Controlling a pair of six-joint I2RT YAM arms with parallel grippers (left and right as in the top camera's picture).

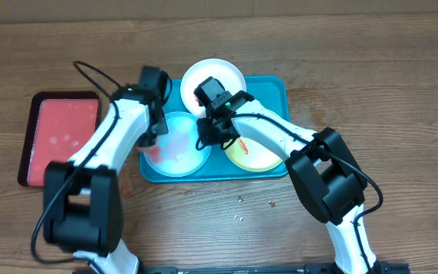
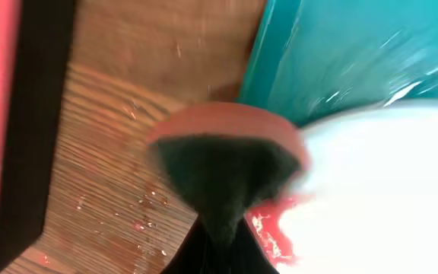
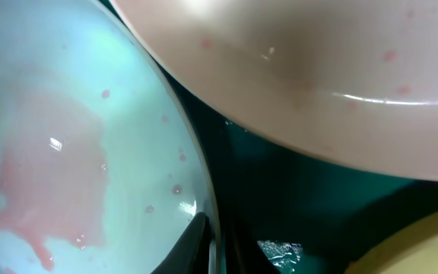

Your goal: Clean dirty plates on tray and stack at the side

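Note:
The teal tray (image 1: 276,85) holds three plates. The white plate (image 1: 213,74) is at the back, the pale blue plate (image 1: 179,152) at front left, the yellow-green plate (image 1: 255,154) at front right. My left gripper (image 1: 152,146) is shut on a sponge (image 2: 226,164) with a dark scouring face and a red back. It swings the sponge through the air above the blue plate's left rim (image 2: 371,190), beside a red sauce smear. My right gripper (image 3: 217,247) is shut on the blue plate's right rim (image 3: 90,114). Watery pink sauce covers that plate. The white plate (image 3: 318,76) is just beyond.
A smaller dark-rimmed red tray (image 1: 29,144) lies on the wooden table left of the teal tray and shows in the left wrist view (image 2: 40,114). Small crumbs (image 1: 242,202) lie on the table in front of the teal tray. Water drops wet the wood (image 2: 143,221).

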